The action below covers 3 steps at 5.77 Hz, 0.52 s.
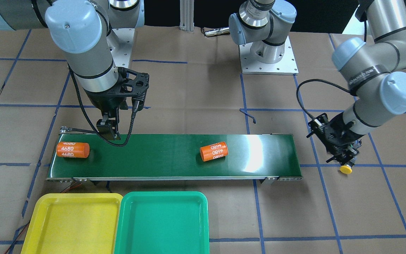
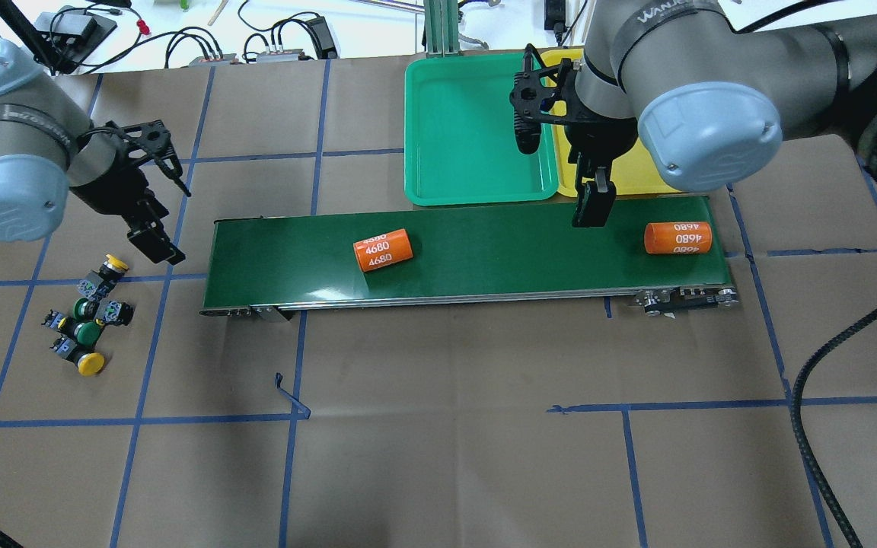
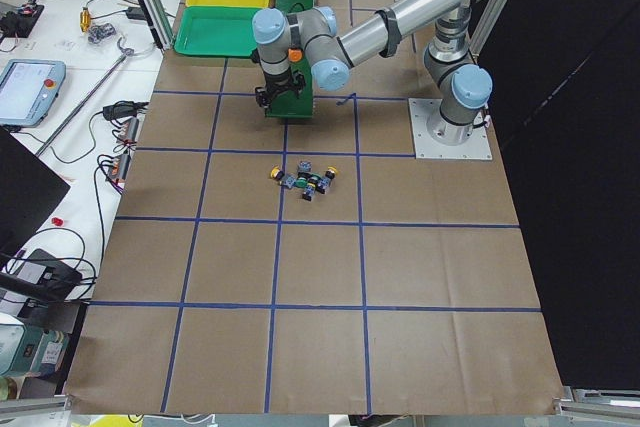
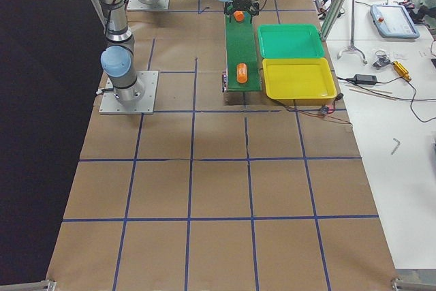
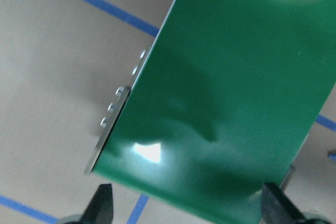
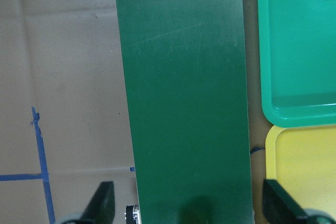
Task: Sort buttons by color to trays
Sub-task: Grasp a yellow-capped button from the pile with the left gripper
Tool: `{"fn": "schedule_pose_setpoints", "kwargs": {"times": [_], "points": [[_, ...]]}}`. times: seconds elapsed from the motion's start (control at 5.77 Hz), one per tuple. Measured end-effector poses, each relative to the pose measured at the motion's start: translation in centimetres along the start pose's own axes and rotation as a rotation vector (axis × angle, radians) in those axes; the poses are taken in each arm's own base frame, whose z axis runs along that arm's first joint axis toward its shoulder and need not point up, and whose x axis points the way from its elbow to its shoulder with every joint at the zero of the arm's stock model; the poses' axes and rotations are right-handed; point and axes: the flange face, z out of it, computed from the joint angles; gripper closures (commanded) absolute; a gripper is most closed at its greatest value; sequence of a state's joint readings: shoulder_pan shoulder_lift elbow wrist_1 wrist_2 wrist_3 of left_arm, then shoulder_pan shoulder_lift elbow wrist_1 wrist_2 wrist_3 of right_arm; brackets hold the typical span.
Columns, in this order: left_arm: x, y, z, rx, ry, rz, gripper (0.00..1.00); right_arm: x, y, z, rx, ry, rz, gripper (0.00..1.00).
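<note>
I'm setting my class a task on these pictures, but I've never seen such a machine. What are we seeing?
Two robot arms stand at a table. Four pictures come from fixed cameras above, opposite and at both ends; two come from cameras on the wrists. The left claw and right claw are open and hold nothing. Four buttons, yellow and green, lie off one end of a green belt carrying two orange cylinders. A yellow tray and green tray sit empty.

Brown paper covers the worktop (image 2: 438, 472), crossed by a grid of blue tape lines (image 2: 202, 417). In the overhead view a white bench (image 2: 377, 27) strewn with cables (image 2: 187, 42) sits at 12 o'clock. From the left end, a black backdrop (image 3: 585, 147) fills 3 o'clock.
</note>
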State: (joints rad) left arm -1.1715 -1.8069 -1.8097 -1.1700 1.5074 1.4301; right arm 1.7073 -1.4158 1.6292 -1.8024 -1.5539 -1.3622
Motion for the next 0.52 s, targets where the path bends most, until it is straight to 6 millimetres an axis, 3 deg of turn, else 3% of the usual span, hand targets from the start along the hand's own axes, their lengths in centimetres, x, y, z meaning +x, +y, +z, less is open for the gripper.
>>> {"fn": "schedule_pose_setpoints", "kwargs": {"times": [0.17, 0.35, 0.52], "points": [[-2.5, 5.7, 0.7, 0.025, 0.009, -0.119, 0.01, 0.0, 0.0, 0.0, 0.0, 0.0, 0.0, 0.0], [-5.2, 9.7, 1.9, 0.045, -0.008, -0.25, 0.01, 0.0, 0.0, 0.0, 0.0, 0.0, 0.0, 0.0], [-7.3, 11.2, 3.1, 0.05, -0.033, -0.336, 0.07, 0.0, 0.0, 0.0, 0.0, -0.002, 0.0, 0.0]]}}
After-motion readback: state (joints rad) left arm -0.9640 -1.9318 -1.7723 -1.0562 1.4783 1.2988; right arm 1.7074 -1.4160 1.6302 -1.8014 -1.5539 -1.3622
